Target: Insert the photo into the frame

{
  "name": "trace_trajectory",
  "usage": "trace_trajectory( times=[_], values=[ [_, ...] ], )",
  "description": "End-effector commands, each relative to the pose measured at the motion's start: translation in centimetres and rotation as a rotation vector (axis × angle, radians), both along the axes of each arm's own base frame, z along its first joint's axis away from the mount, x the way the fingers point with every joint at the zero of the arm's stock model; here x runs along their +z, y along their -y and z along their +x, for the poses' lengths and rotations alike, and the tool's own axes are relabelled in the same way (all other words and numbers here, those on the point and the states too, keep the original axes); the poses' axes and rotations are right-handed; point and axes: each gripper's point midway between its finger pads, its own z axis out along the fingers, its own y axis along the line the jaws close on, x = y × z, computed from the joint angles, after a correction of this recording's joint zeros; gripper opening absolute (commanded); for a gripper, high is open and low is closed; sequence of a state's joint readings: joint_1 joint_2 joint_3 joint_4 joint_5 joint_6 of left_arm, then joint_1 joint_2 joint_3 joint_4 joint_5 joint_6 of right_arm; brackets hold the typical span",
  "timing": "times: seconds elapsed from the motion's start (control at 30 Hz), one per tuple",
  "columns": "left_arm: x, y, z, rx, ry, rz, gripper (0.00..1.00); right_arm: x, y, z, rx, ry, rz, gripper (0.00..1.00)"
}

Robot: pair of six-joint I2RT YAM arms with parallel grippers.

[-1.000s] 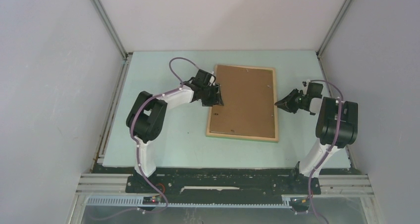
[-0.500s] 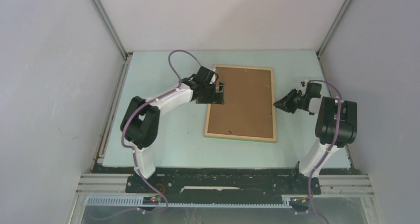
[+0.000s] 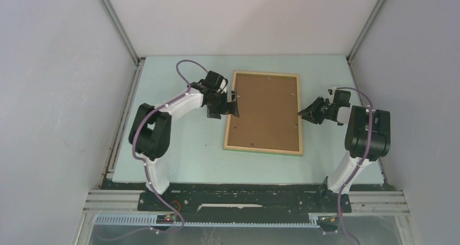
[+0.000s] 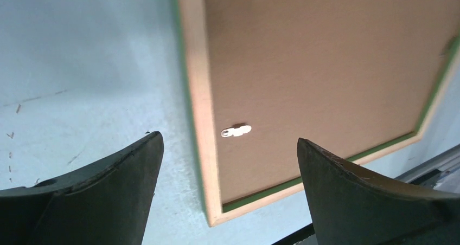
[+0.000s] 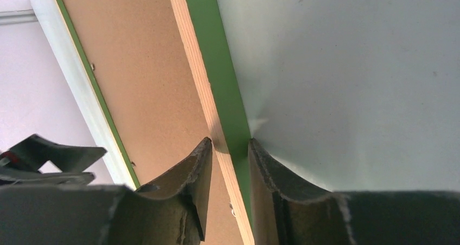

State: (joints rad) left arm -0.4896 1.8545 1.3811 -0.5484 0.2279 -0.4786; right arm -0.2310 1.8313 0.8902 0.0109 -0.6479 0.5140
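Squarely astride the frame [image 5: 214, 66] edge, right hand [image 5: 230, 143]; left hand [image 4: 229, 139] agape.

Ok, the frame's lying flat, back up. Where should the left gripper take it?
By the middle of its left long rail, coming in low from the left. The frame lies flat and thin, so only that outer edge offers a pinch, one finger inside the rail and one outside. The open left gripper faces it, and the right gripper seems to pinch the opposite rail.
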Motion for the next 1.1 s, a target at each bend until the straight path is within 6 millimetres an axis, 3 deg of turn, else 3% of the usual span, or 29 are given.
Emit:
trace_trajectory(
  times=[0.0,0.2,0.4,0.63,0.97,1.07],
  values=[
    [-0.4,-0.5,-1.3,-0.059,-0.108,0.017,1.00,0.3,-0.4,0.3,0.025,0.021,-0.030,0.40],
    [-1.9,-2.5,-0.6,-0.065,-0.114,0.130,1.00,0.4,-0.7,-0.2,0.037,0.007,-0.063,0.57],
    [-2.8,-2.1,-0.1,-0.030,-0.162,0.069,0.90,-0.6,-1.6,-1.2,0.057,-0.085,-0.178,0.71],
    [-3.6,0.0,-1.8,0.032,-0.271,-0.090,0.90,-1.6,-1.6,-4.0,0.001,-0.257,-0.252,0.74],
    [-3.7,-0.1,-3.7,0.264,-0.352,-0.267,0.89,0.0,0.6,-7.0,-0.076,-0.373,-0.492,0.68],
    [-3.6,-1.2,-3.5,0.329,-0.365,-0.305,0.89,0.8,-0.4,-7.8,-0.056,-0.371,-0.517,0.62]
  ],
)
